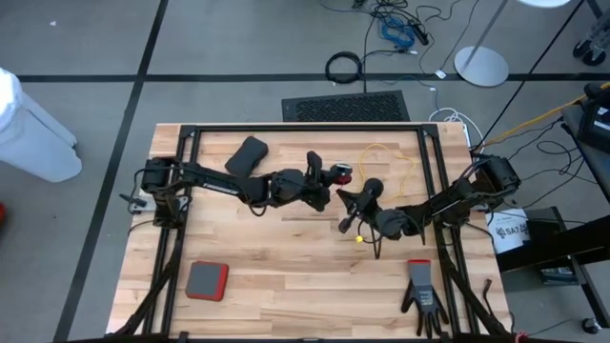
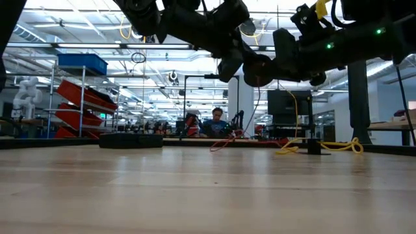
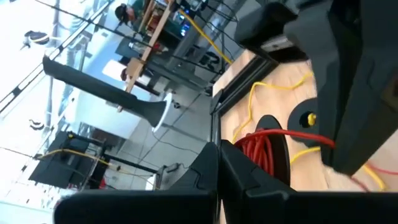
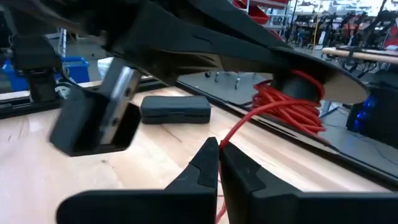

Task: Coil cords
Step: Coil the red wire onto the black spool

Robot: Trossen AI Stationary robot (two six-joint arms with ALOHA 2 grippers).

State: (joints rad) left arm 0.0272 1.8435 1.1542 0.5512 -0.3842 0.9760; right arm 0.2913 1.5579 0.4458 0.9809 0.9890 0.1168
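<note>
Both arms are up over the middle of the table (image 1: 286, 257), a good way out from the black case (image 4: 175, 109), on the side away from the left arm's base.

The left gripper (image 3: 219, 155) is fully closed, and as far as I can tell it's pinching the rim of the black reel (image 4: 326, 84) and holding it in the air. From table height there's nothing resting on the wood under it. The red cord (image 4: 292, 102) is wound in a fat bunch of loops on that reel.

One strand comes off the loops and runs down to the right gripper (image 4: 219, 152), which is clamped shut on it. You can see the red line go in between the tips and come out below them. That gripper points back toward the case, with the reel just ahead of it and a bit higher.

The yellow cord (image 1: 408, 171) lies loose on the wood in a big open loop, further from the case than the two grippers, out toward the right arm's base, and neither gripper touches it.

Well apart from the case, along the table's near edge, there's a red-and-grey pad (image 1: 206, 279) and a black glove (image 1: 421, 293).
</note>
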